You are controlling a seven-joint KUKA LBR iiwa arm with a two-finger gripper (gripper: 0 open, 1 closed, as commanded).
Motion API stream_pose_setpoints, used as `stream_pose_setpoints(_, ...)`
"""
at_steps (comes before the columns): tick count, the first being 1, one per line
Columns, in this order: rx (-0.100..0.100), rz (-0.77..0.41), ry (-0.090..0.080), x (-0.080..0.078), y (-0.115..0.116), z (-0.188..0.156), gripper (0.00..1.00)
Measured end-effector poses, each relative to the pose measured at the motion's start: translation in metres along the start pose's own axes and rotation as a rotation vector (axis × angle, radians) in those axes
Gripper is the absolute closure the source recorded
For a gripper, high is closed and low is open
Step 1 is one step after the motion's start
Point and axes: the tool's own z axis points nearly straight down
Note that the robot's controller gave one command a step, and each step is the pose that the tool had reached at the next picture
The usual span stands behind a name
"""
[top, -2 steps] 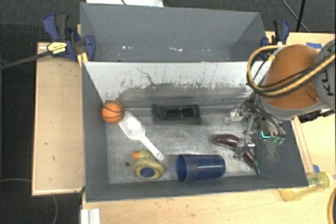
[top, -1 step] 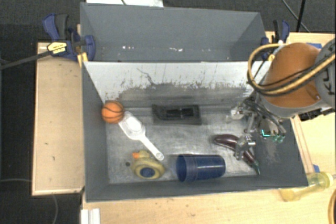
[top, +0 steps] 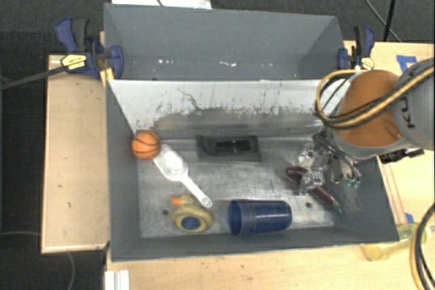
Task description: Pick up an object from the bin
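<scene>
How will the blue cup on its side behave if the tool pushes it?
Lying on its side, the blue cup will probably roll rather than slide. It looks hollow, so likely light. Its smooth wall may slip.

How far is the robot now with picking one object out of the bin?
Done: the gripper is low at the bin's right side, over a dark maroon thing. In hand: nothing visibly lifted. Left: grasping and lifting; the orange ball, white scoop and blue cup lie on the floor.
</scene>
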Motion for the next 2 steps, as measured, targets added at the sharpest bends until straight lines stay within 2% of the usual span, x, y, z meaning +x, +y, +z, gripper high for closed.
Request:
stream_pose_setpoints(1,0.0,-0.001,0.0,0.0,0.0,0.0,1.0)
stream_pose_setpoints(2,-0.001,-0.052,0.007,-0.005,-0.001,-0.134,1.0)
